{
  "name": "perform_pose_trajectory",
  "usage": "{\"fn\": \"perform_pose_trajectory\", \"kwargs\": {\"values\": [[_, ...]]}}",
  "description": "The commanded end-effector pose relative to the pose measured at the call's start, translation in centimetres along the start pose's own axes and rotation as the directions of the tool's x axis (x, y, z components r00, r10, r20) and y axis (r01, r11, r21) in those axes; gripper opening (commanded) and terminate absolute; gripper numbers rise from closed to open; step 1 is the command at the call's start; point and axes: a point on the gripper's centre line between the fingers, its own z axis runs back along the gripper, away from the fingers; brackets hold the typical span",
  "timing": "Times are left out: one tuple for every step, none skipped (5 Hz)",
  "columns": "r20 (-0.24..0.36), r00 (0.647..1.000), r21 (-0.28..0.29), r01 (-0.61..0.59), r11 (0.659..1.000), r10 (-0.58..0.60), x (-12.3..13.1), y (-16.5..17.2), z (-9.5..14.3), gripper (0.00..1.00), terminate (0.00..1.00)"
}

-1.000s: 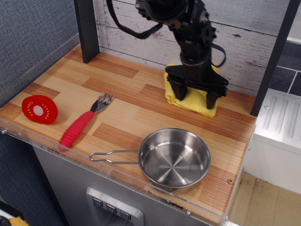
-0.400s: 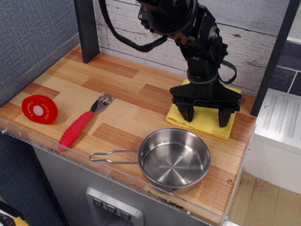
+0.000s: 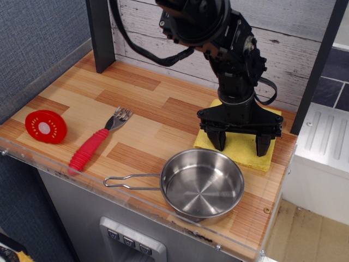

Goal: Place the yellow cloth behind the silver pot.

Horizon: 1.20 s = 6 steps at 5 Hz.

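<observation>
The yellow cloth (image 3: 246,156) lies flat on the wooden counter at the back right, just behind the silver pot (image 3: 202,185) and close to its far rim. The pot sits at the front right, empty, with its wire handle (image 3: 131,181) pointing left. My gripper (image 3: 240,143) hangs straight down over the cloth with its two black fingers spread wide. Both fingertips (image 3: 218,141) are on or just above the cloth. The arm hides the cloth's back part.
A fork with a red handle (image 3: 90,148) lies left of the middle. A red round disc (image 3: 46,126) is near the left front edge. A dark post (image 3: 101,34) stands at the back left and another (image 3: 317,64) at the right. The counter's front edge (image 3: 163,215) runs just before the pot.
The gripper and the yellow cloth have moved together toward the front right, from the back wall to just behind the pot. The fingers stayed spread. The pot, fork and disc did not move.
</observation>
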Motion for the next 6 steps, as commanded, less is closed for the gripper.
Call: {"fn": "perform_pose_trajectory", "kwargs": {"values": [[0.192,0.981,-0.069,0.025,0.997,-0.011,1.2,0.7,6.0,1.00,0.00],[0.285,0.959,-0.111,0.042,0.993,-0.009,3.7,0.4,9.1,1.00,0.00],[0.322,0.947,-0.157,0.069,0.985,-0.015,4.6,0.8,12.7,1.00,0.00],[0.239,0.957,-0.066,0.186,0.980,-0.165,3.3,1.5,16.6,1.00,0.00],[0.144,0.950,0.012,0.277,0.961,-0.276,1.0,2.9,20.5,1.00,0.00],[0.059,0.936,0.035,0.346,0.938,-0.348,-0.9,4.4,22.1,1.00,0.00]]}}
